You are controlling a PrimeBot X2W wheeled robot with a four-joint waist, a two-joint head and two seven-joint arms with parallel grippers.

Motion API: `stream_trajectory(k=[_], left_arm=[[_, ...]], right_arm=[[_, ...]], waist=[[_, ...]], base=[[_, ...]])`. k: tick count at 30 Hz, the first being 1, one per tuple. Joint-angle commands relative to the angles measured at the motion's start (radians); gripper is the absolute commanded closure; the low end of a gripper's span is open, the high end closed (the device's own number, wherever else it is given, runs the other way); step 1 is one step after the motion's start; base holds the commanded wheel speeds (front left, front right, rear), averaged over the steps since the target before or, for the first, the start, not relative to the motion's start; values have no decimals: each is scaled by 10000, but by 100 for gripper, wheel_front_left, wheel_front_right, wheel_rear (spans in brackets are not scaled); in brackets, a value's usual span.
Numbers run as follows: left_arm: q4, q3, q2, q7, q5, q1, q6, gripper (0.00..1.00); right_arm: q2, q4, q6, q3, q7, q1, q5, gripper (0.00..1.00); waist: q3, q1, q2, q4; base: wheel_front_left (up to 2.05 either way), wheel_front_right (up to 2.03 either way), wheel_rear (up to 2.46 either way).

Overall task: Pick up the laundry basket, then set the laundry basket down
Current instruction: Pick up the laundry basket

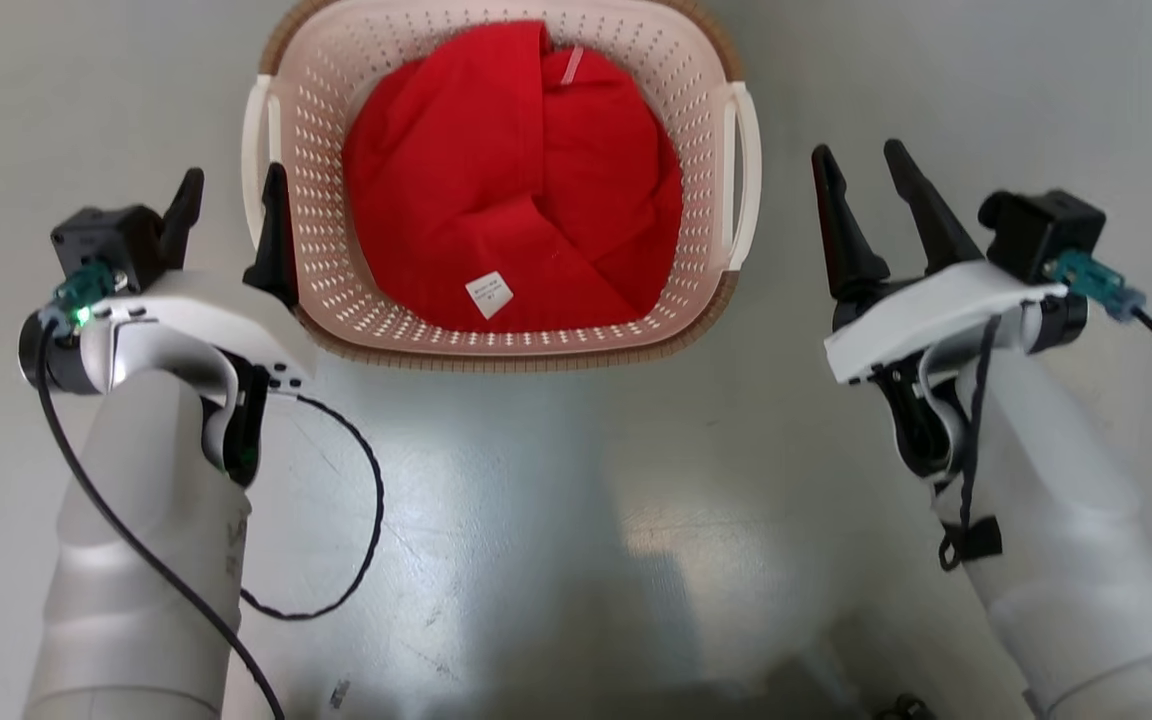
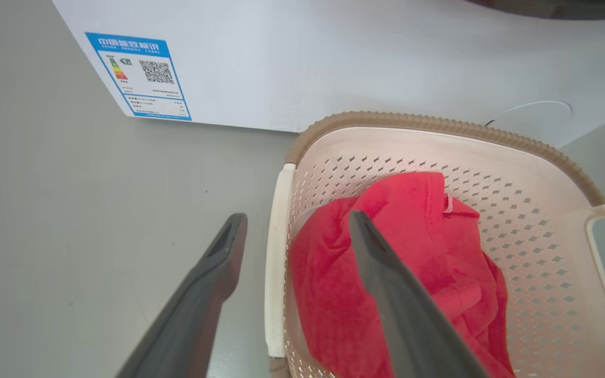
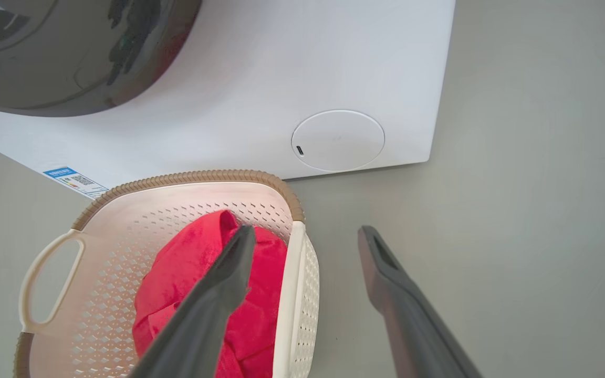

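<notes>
Laundry basket [image 1: 321, 230] stands on the glossy grey floor [image 1: 556, 500], just in front of the white washing machine [image 2: 334, 63]. It is a rounded rectangle of cream plastic. Walls are perforated with small diamond holes, the rim is brown and ribbed, and a smooth white loop handle sits on each short side. Inside lies a crumpled red cloth [image 1: 511, 180], towel-like in texture, with a small white care tag [image 1: 489, 294] on top.

Left gripper [image 1: 233, 195]: fingers spread wide, holding nothing. In the left wrist view the left handle [image 2: 276, 262] shows in the gap, with one finger over the floor and the other over the cloth. Cannot tell if there is contact.

Right gripper [image 1: 858, 160]: fingers likewise spread and empty. In the head view it lies beside the right handle [image 1: 744, 170], apart from it.

Machine front is flat and matt, with a blue energy label [image 2: 138, 76], a round cap [image 3: 337, 140] and a dark glossy door [image 3: 71, 52].
</notes>
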Motion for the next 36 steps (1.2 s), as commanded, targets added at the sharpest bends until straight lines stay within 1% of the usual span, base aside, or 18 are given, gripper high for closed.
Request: stream_trajectory(k=[1,7,15,22,29,32,36], left_arm=[[20,121,375,-49,147,-86,-11,0],[848,18,508,-49,281,-796,10,0],[1914,-129,495,-49,129,-1621,-65,0],[2380,-347,436,-49,135,-2150,-95,0],[3209,-483,365,-49,89,-2606,-102,0],[3331,-525,333,-49,60,-2710,-106,0],[3358,-559,341,-49,13,-2771,-112,0]], right_arm=[[110,118,73,302,-92,67,42,0],[159,840,73,789,-92,-562,308,0],[237,1594,73,1255,-92,-1221,791,0],[307,2332,73,1590,-92,-1705,1136,0],[402,3053,73,2065,-92,-2117,1625,0],[443,3482,73,2350,-92,-2204,1916,0],[474,3576,73,2567,-92,-2389,2248,0]], waist=[[156,0,0,24],[608,0,0,105],[1159,0,0,146],[1502,0,0,220],[1708,0,0,350],[1724,0,0,406],[1753,0,0,412]], base=[[0,0,0],[0,0,0],[0,0,0],[0,0,0],[0,0,0],[0,0,0],[0,0,0]])
